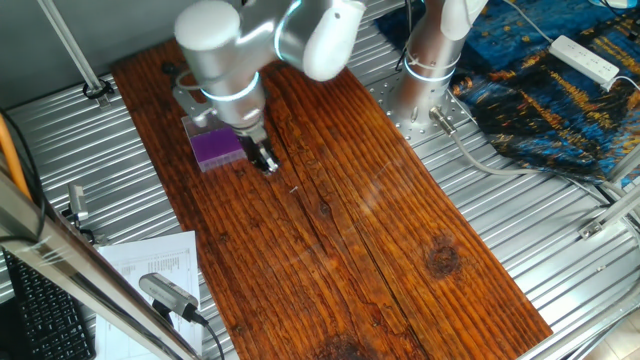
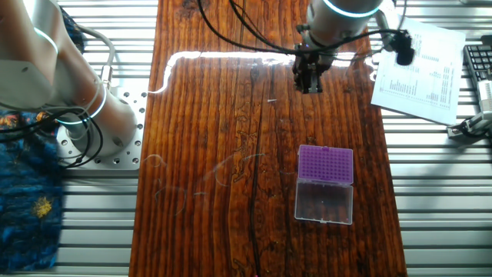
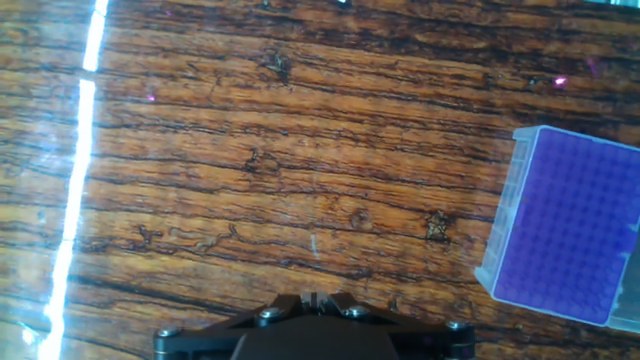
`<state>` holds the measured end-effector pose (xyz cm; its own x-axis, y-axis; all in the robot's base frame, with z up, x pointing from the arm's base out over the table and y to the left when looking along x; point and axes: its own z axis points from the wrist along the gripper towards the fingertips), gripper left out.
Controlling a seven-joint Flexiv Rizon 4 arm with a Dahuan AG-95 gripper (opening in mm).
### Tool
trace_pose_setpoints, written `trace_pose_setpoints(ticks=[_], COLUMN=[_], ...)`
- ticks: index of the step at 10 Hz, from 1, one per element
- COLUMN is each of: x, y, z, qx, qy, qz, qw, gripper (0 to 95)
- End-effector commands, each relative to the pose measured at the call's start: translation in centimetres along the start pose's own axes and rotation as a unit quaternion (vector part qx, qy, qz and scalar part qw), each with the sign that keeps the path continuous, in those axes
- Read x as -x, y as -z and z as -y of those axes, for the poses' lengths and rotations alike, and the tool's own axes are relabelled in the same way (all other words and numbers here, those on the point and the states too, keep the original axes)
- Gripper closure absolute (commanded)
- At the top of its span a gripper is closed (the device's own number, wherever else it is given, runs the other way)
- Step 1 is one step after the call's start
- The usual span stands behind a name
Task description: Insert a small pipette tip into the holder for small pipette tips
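The holder for small pipette tips (image 2: 326, 163) is a clear box with a purple rack, standing on the wooden board with its clear lid (image 2: 324, 202) folded open. It also shows as the holder (image 1: 218, 148) and, at the right edge of the hand view, the holder (image 3: 570, 230). A small pipette tip (image 3: 314, 245) lies flat on the wood as a pale sliver just ahead of the fingers; it is faint as the tip (image 2: 270, 100) and the tip (image 1: 295, 187). My gripper (image 3: 314, 298) hovers above the board beside the holder, jaws together with nothing between them, also seen as the gripper (image 2: 309, 81) and the gripper (image 1: 265, 158).
The wooden board (image 2: 231, 231) rests on a ribbed metal table. Printed paper (image 2: 419, 73) and a keyboard (image 2: 478, 65) lie beyond one side of the board. The robot base (image 2: 100, 123) and a blue patterned cloth (image 1: 560, 90) are at the other end.
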<state>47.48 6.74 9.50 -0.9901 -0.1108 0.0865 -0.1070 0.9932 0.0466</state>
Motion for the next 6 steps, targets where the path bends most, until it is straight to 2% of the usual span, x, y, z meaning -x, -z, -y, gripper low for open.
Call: trace_pose_setpoints(ticks=[1, 3, 4, 6], x=[-1.3, -1.9, -2.7, -2.7], y=[-0.7, -1.1, -1.5, -1.5], z=[-1.0, -1.2, -1.5, -1.5], qx=[-0.005, -0.004, -0.005, -0.006], qy=[-0.013, -0.014, -0.014, -0.013], qz=[0.013, 0.019, 0.032, 0.035], qw=[0.9998, 0.9997, 0.9994, 0.9993], gripper=[95.0, 95.0, 95.0, 95.0])
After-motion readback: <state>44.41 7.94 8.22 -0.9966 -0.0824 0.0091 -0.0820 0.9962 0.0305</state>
